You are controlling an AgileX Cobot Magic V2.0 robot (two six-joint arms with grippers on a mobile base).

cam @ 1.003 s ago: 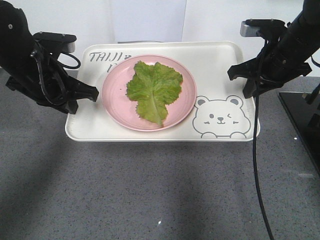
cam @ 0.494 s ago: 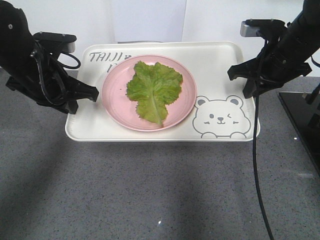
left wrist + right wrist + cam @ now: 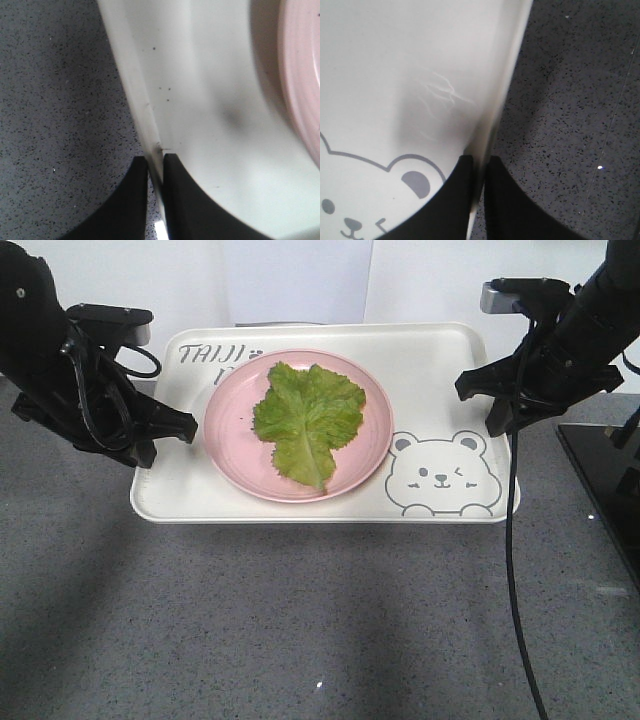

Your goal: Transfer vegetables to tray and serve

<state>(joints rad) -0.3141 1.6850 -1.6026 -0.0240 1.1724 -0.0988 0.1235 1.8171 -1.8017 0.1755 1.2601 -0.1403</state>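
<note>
- I have both grippers pinched on the tray (image 3: 420, 360) rim: left gripper (image 3: 156, 170), right gripper (image 3: 479, 172).
- The lettuce leaf (image 3: 310, 420) lies on the pink plate (image 3: 225, 440), which sits on the tray.
- My worry: if the 2 arms lift unevenly, the tray tilts and the plate slides, or a thin rim slips free.

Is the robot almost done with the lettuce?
Nearly. The green crinkly lettuce leaf already lies on the round pink plate on the cream bear tray. The left gripper and right gripper each pinch a tray rim. Carrying it off to serve is left.
</note>
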